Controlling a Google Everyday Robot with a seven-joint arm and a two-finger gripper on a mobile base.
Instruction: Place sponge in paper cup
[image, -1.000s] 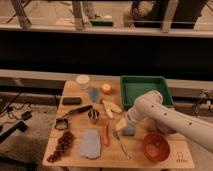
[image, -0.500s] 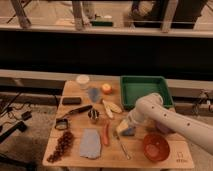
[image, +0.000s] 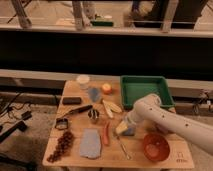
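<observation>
The sponge (image: 129, 131) lies on the wooden surface (image: 75, 91) in front of the green tray (image: 146, 77), a little toward the tray's left corner, as a small blue block with something yellowish just beside it. The tool (image: 127, 123) is directly above the sponge and seems to touch it; I cannot tell if the tool is released or clenched, because the white arm (image: 170, 122) covers it from this side. The arm comes in from the right and crosses the front edge of the tray. The paper cup (image: 83, 80) stands well left of the tray, near the far edge of the surface, and well apart from the sponge. Between cup and tray there are a grey-blue object (image: 94, 93) and an orange fruit (image: 106, 88). A red bowl (image: 156, 146) is in front of the tray, near the front edge of the surface, just right of the sponge. A light-blue cloth (image: 90, 144) lies flat, far left and forward of the tray, and a metal cup (image: 93, 116) stands behind that cloth.
</observation>
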